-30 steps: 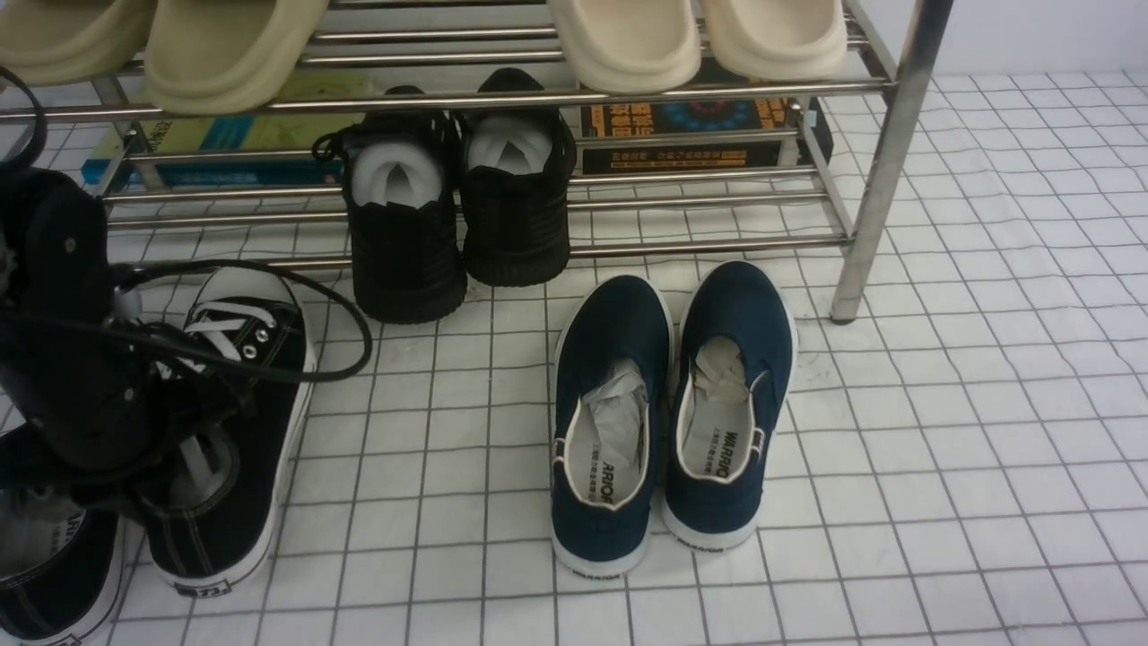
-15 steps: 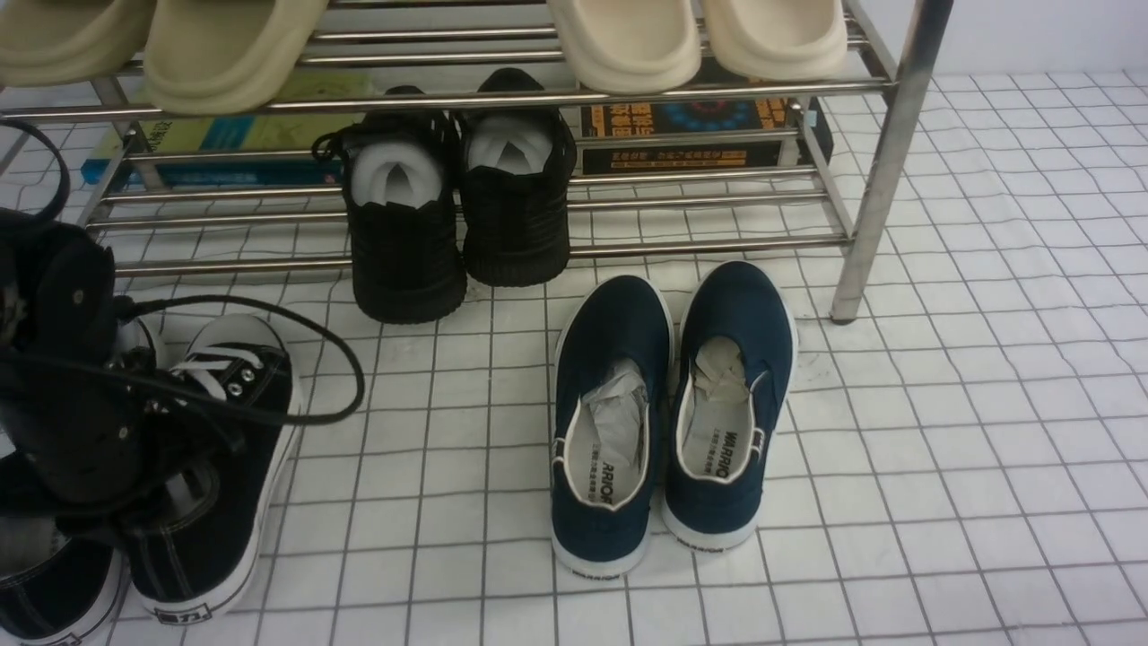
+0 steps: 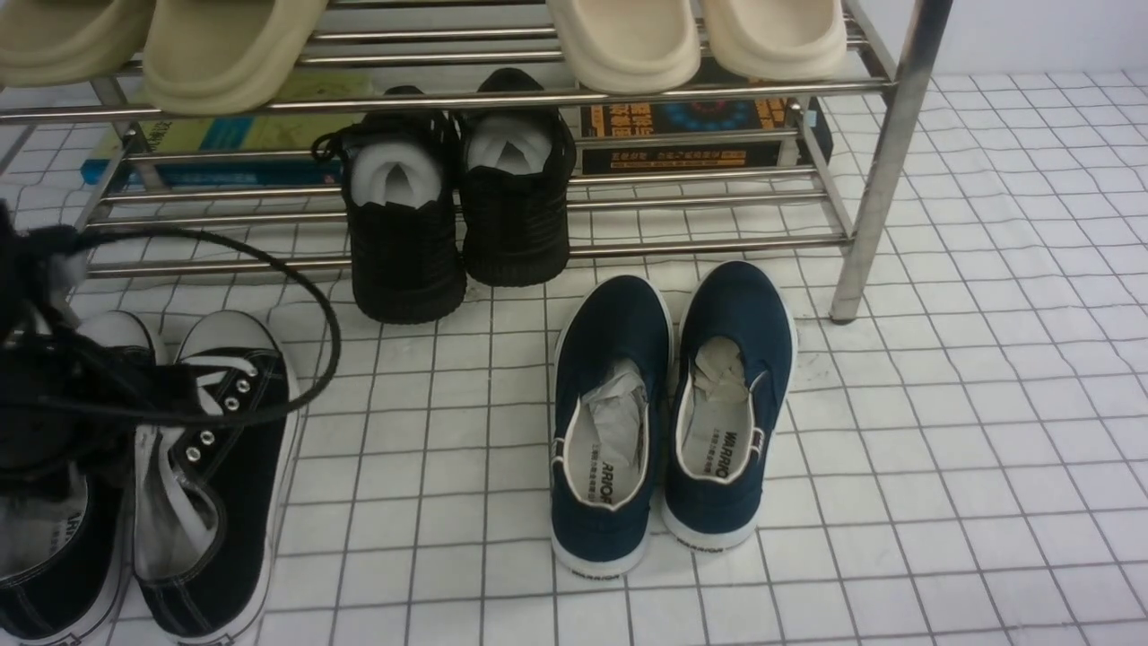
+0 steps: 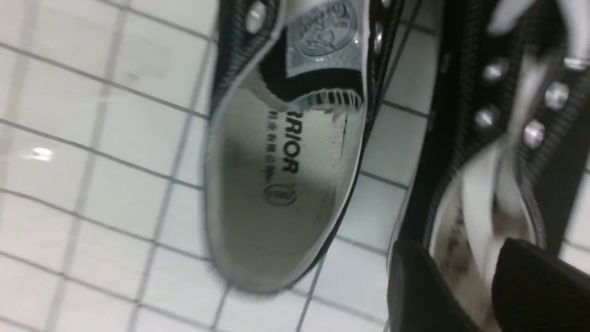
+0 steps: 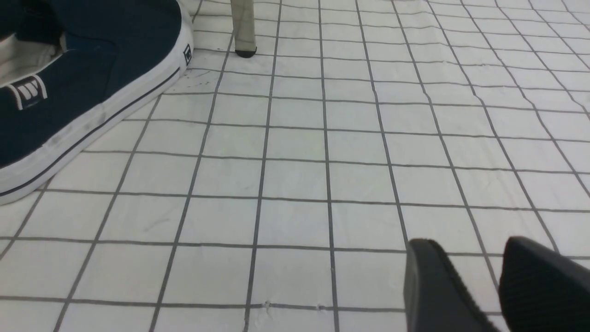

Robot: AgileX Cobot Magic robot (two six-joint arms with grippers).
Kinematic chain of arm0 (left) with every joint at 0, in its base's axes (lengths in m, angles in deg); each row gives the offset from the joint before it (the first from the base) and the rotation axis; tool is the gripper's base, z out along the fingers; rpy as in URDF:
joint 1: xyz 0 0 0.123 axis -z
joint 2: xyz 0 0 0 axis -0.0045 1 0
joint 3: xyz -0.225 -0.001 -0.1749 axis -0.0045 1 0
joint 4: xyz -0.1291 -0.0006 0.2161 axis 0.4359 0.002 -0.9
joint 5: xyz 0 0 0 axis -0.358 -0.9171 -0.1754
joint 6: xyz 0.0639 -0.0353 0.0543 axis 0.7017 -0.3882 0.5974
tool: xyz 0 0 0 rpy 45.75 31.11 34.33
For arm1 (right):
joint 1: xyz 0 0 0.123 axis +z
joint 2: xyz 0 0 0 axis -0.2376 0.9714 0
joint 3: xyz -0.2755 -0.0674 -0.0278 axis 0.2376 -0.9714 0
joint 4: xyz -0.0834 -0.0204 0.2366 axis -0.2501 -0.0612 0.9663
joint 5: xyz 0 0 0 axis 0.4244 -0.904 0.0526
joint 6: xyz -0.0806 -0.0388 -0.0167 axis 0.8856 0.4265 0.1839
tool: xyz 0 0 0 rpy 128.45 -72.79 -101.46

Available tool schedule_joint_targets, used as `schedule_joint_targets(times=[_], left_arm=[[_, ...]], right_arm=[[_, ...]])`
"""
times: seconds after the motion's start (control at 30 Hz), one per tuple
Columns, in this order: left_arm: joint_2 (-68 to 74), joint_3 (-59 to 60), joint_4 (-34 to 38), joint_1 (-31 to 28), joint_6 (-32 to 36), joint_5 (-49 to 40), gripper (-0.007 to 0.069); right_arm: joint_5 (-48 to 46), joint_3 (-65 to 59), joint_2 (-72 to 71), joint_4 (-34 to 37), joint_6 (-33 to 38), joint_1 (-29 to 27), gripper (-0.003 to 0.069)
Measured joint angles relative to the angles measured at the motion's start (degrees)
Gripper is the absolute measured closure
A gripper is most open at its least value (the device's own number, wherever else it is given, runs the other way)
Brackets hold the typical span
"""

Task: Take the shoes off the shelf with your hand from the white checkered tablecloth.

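The shoes, black canvas sneakers with white laces, lie side by side on the white checkered tablecloth [image 3: 942,449] at the near left: one [image 3: 215,484] in full view, the other [image 3: 49,547] cut by the frame edge. My left gripper [image 3: 40,404], the hand, hovers blurred just over them, trailing a looped black cable [image 3: 314,296]. In the left wrist view its fingers stand apart [image 4: 463,246] above the laced sneaker's opening [image 4: 502,152], gripping nothing; the other sneaker [image 4: 276,184] lies beside it. The shelf [image 3: 883,179] stands behind. My right gripper [image 5: 470,244] is open over bare cloth.
A black knit pair [image 3: 457,206] juts out from the shelf's lower tier. Navy slip-ons [image 3: 673,413] lie on the cloth in front of the shelf. Beige slippers [image 3: 628,40] sit on the upper tier, with books [image 3: 691,135] behind the lower bars.
The left gripper brought the tilted sneaker down and nearer, set it flat beside its mate, then opened and rose off it. The right arm's view gives no earlier frame.
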Motion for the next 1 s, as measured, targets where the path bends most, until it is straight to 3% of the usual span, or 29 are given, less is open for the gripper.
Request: schedule_joint_targets(times=[0.17,0.3,0.4,0.53,0.63,1.0], left_arm=[[-19.26,4.24,4.89,0.0,11.22,-2.42,0.0557],[-32.27,14.11,12.73,0.0,15.37,4.74,0.0621],[-44.19,24.35,19.3,0.0,16.39,17.21,0.0623],[-55.68,33.48,21.65,0.0,16.93,31.17,0.0623],[-61.45,37.38,21.83,0.0,17.05,36.79,0.0623],[-67.77,42.94,18.76,0.0,17.19,39.35,0.0613]], right_arm=[[0.0,0.0,0.0,0.0,0.0,0.0,0.042],[0.0,0.0,0.0,0.0,0.0,0.0,0.042],[0.0,0.0,0.0,0.0,0.0,0.0,0.042],[0.0,0.0,0.0,0.0,0.0,0.0,0.042],[0.0,0.0,0.0,0.0,0.0,0.0,0.042],[0.0,0.0,0.0,0.0,0.0,0.0,0.042]])
